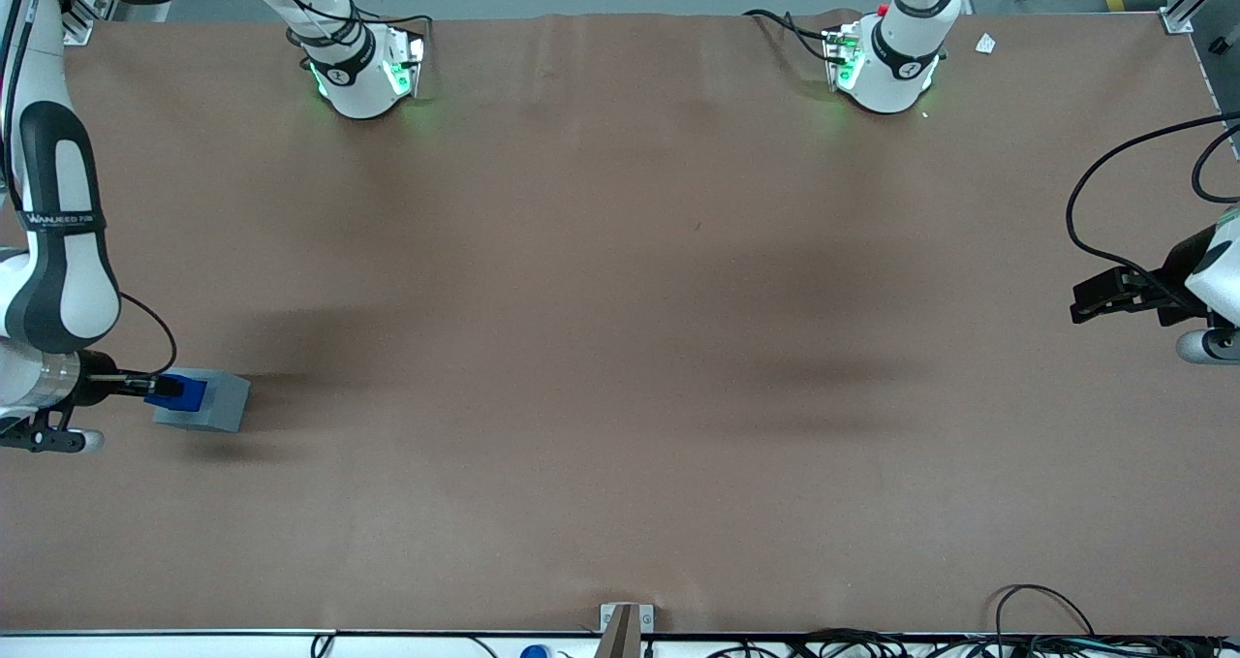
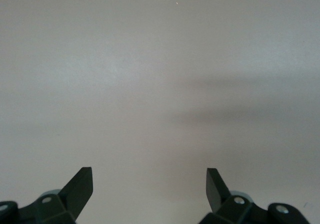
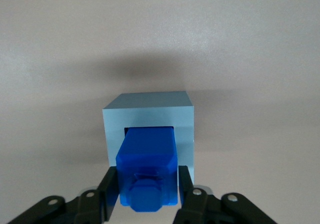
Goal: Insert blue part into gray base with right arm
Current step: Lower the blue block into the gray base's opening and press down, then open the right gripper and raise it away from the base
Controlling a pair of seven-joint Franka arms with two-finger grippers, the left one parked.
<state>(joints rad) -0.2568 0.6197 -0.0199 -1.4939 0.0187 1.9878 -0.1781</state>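
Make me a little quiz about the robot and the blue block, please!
1. True or false: the blue part is lying on the table far from the gray base.
2. What is the claw doing? A) hanging above bare table B) squeezing the blue part C) holding the gray base
3. Fill in: the blue part's end sits in the gray base's square ____.

Key:
1. False. It is at the gray base, at the working arm's end of the table.
2. B. One finger presses on each side of the blue part.
3. Recess. The rest of the blue part sticks out toward the claw.
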